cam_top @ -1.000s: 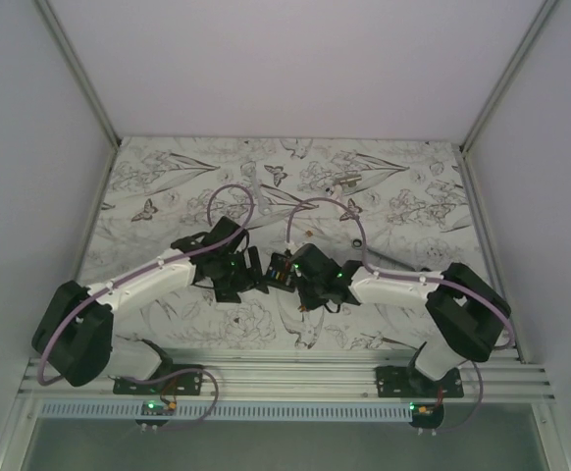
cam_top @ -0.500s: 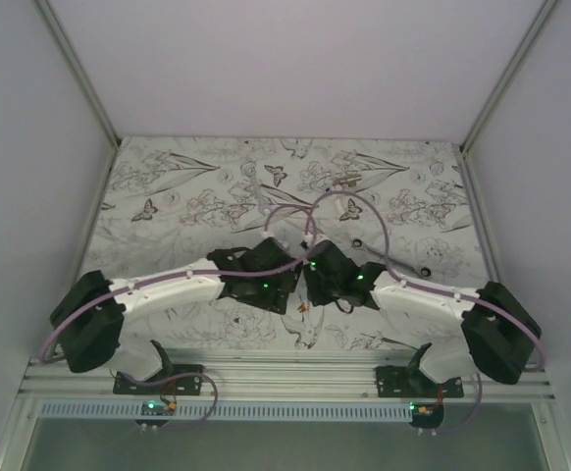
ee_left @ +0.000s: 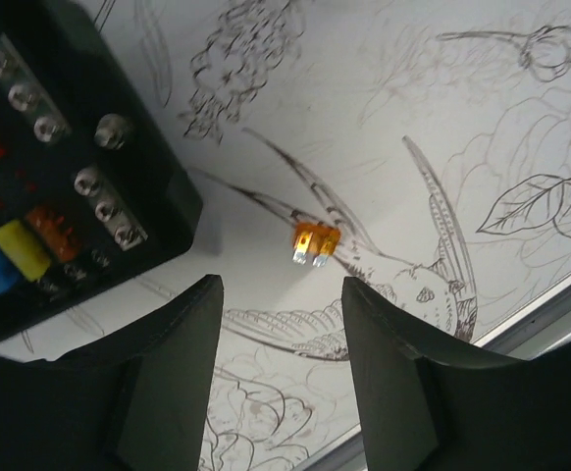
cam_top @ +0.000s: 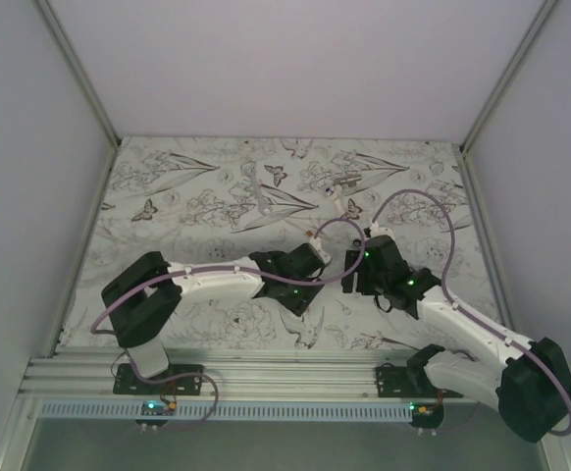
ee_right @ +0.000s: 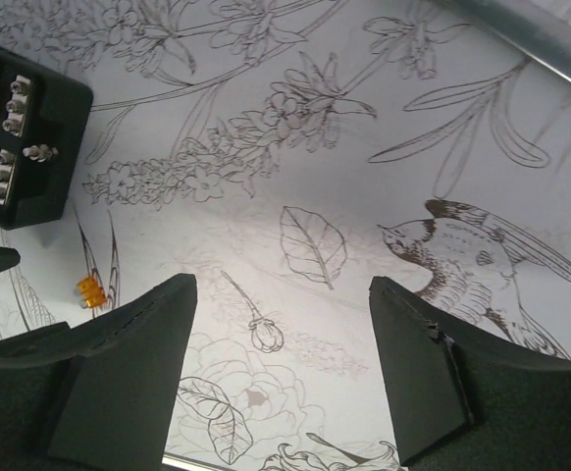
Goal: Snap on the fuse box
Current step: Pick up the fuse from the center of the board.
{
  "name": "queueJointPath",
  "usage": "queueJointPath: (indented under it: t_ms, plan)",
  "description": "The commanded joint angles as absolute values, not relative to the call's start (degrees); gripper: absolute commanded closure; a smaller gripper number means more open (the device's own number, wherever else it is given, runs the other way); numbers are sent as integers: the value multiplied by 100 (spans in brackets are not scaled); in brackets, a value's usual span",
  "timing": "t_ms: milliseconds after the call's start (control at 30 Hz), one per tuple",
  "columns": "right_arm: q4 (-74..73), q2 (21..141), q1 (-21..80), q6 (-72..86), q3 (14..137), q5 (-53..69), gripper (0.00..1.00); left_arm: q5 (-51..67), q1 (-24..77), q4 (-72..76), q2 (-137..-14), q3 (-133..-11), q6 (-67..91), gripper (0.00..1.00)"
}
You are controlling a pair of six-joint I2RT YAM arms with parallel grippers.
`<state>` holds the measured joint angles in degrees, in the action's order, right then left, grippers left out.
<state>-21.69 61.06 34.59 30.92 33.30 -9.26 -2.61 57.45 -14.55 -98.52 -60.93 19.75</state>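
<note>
Left wrist view: fuse box (ee_left: 60,167) lies on the surface (ee_left: 413,128) with its face uncovered. No cover is seen, so the snapping looks undone. Loose orange fuse (ee_left: 313,243) lies beside it. Left fingers (ee_left: 182,343) apart, empty; box at ten o'clock, near. Right fingers (ee_right: 138,363) wide, empty; box at ten o'clock, well apart.

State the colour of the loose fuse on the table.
The fuse is orange; left wrist view shows it best.

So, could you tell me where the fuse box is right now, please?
The fuse box lies on the flower-printed table, upper left in both wrist views; a loose orange fuse lies apart from it, to its right in the left wrist view.
</note>
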Motion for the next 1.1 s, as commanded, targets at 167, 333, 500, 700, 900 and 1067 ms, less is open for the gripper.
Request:
queueJointPath:
  t_ms: [167,333,500,700,900,1067]
  plan:
    - [-2215,5669,3089,3245,3212,-1069,12,-30,5913,-1384,-10370,-6498,1356,51]
    - [-2215,5617,3024,3243,3192,-1065,10,34,5951,-1397,-10523,-6539,1319,55]
    - [-2198,5630,3012,3235,3193,-1053,9,-21,5993,-1408,-10669,-6563,1310,58]
    - [-2198,5576,3012,3233,3187,-1028,8,-56,6027,-1468,-10791,-6616,1289,63]
    - [-2197,5546,3014,3243,3175,-1022,8,-270,6093,-1629,-10849,-6629,1270,69]
    - [-2188,5512,3012,3239,3173,-1019,8,-547,6184,-1864,-10911,-6686,1233,69]
